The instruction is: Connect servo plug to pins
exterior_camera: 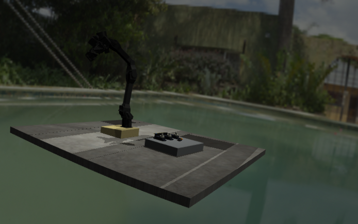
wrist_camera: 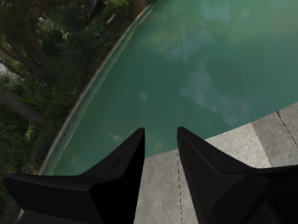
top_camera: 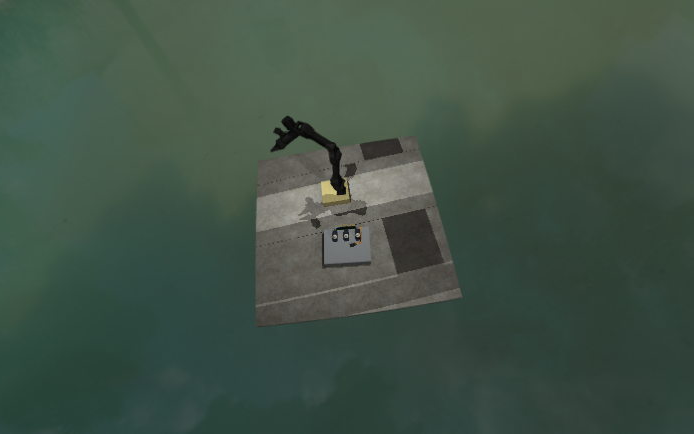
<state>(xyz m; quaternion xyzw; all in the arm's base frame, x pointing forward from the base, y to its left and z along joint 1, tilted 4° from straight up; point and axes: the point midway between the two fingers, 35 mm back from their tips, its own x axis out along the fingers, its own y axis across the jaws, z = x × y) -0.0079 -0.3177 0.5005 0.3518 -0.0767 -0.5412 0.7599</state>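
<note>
A grey block-shaped holder (top_camera: pixel 345 256) (exterior_camera: pixel 190 151) stands on the table, with three small black servo-like parts (top_camera: pixel 345 235) (exterior_camera: pixel 169 136) with pale round tops in a row along its far side in the top view. A small dark plug (top_camera: pixel 352 245) lies on the block's top at the end of an orange lead, close to the right-hand part. The metal pins and coloured band are too small to make out. My gripper (top_camera: pixel 273 149) (exterior_camera: pixel 91 58) (wrist_camera: pixel 160 132) is high up and far from the plug. Its fingers stand partly open with nothing between them.
The arm rises from a yellow base block (top_camera: pixel 334 200) (exterior_camera: pixel 111 131) behind the grey block. Both stand on a square grey table (top_camera: pixel 296 280) (exterior_camera: pixel 135 164) with light and dark patches. Its edges drop away on all sides, and the gripper hangs out past the back left.
</note>
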